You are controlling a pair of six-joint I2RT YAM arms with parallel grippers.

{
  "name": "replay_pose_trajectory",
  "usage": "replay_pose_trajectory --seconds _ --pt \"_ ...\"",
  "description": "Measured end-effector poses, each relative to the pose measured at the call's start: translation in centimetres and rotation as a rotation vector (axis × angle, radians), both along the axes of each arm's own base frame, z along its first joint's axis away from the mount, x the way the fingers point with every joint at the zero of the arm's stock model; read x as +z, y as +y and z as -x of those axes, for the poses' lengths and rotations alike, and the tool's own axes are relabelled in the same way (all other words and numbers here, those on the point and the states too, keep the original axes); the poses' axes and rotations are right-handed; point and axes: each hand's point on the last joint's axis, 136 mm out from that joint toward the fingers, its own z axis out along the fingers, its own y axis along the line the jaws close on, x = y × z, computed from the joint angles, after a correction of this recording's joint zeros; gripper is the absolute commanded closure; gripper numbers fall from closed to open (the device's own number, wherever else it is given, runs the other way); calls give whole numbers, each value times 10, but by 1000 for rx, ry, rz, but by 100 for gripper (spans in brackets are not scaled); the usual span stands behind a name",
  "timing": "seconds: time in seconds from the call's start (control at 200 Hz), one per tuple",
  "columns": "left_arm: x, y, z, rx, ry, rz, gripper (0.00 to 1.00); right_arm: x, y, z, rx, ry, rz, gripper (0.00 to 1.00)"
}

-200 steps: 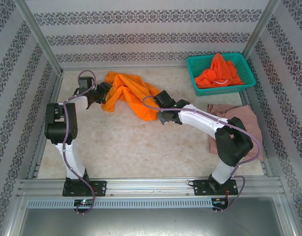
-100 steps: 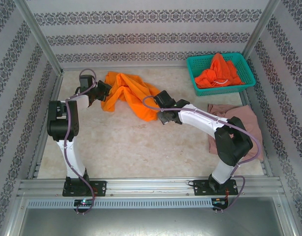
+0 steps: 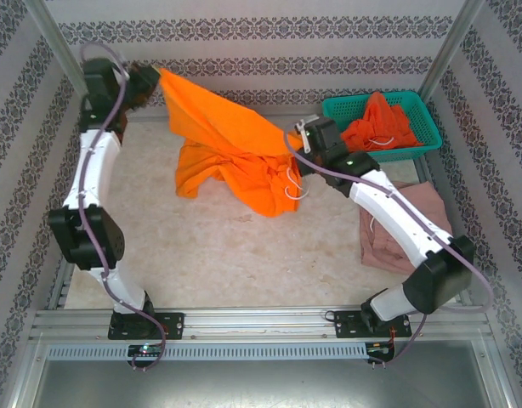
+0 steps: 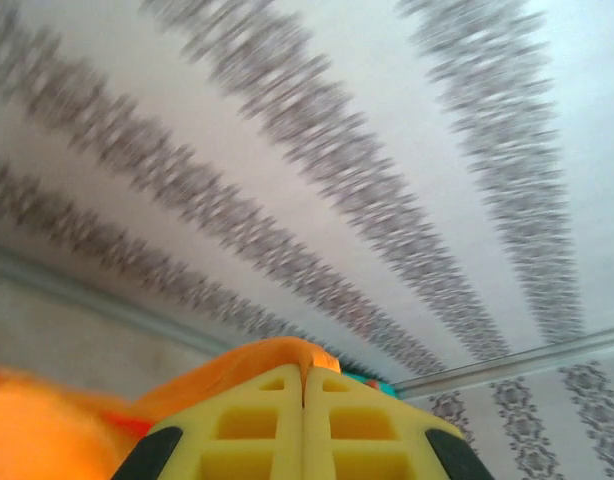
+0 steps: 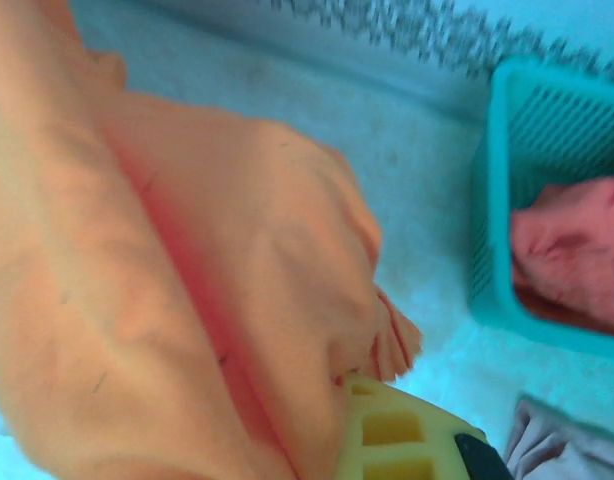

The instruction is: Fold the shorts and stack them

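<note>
Lifted, one orange shorts, left gripper, right gripper pinching

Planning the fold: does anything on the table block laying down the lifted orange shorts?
Nothing visible does. The left end effector and right end effector hold the orange shorts up; the table before them is bare. The pink shorts and teal basket lie aside, right.
</note>
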Motion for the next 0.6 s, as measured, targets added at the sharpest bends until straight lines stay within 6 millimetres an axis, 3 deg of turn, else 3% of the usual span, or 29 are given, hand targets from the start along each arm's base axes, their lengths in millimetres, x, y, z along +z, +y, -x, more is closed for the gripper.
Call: replay_pose_trajectory --seconds 0.095,0.235,0.345,0.465,0.599 --pt "72 3 29 13 -129 -59 100 43 -1 3 17 -88 -27 100" --pt "143 5 68 40 -240 -129 100 97 -5 21 50 -187 -81 100" --pt "183 2 101 54 -301 -168 100 139 1 45 103 -267 -143 100" --pt "223 2 141 96 -388 -207 100 190 17 86 214 -361 -232 100" --pt "251 9 186 184 -450 -239 100 241 28 133 330 -461 -329 100"
